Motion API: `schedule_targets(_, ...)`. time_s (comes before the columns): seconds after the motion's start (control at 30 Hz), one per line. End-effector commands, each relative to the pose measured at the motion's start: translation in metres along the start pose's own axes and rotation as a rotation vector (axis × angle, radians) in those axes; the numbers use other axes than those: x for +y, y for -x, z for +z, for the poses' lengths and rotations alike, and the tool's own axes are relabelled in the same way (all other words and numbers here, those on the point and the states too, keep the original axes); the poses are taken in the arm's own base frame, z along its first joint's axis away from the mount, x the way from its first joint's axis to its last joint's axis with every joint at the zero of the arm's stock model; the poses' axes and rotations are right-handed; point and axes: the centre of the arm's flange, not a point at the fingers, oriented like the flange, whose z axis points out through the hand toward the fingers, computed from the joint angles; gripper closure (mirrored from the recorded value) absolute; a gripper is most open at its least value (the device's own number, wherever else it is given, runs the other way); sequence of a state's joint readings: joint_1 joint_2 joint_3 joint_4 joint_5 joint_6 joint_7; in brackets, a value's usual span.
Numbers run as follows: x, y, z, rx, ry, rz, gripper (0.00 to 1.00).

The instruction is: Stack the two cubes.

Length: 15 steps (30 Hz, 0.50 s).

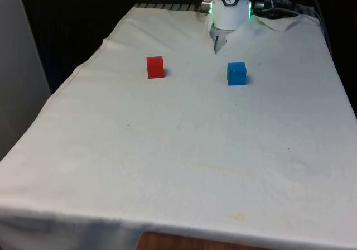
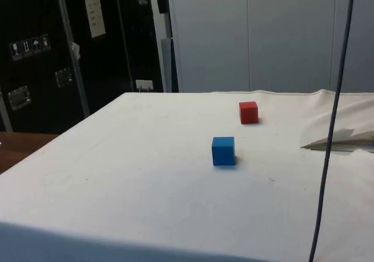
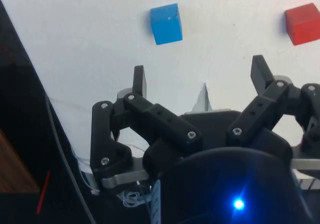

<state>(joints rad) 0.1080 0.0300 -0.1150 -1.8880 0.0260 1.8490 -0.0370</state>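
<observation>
- The pincer [image 3: 200, 79] hangs wide open, holding nothing.
- The red cube [image 1: 155, 67] sits upper left of centre on the table [image 1: 178, 166].
- The blue cube [image 1: 236, 73] sits well apart, to its right.

The red cube [image 1: 155, 67] is a plain, even red; the blue cube [image 1: 236, 73] a plain bright blue. Both sit on a white cloth [image 1: 184, 149] without pattern, which covers the counter. The pincer [image 3: 200, 79] is black. A strip of brown wood [image 1: 223, 243] shows under the cloth's edge.
</observation>
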Motion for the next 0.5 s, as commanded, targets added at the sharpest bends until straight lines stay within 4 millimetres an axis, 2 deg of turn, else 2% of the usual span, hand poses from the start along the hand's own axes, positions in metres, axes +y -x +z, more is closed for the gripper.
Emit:
schedule_targets(0.0, 0.001, 0.002, 0.001, -0.002, -0.001, 0.0, 0.0)
schedule_targets(0.13, 0.004, 0.02, -0.001, 0.007, 0.006, 0.0, 0.0)
schedule_targets(0.47, 0.008, 0.047, 0.001, 0.006, 0.034, -0.008, 0.0)
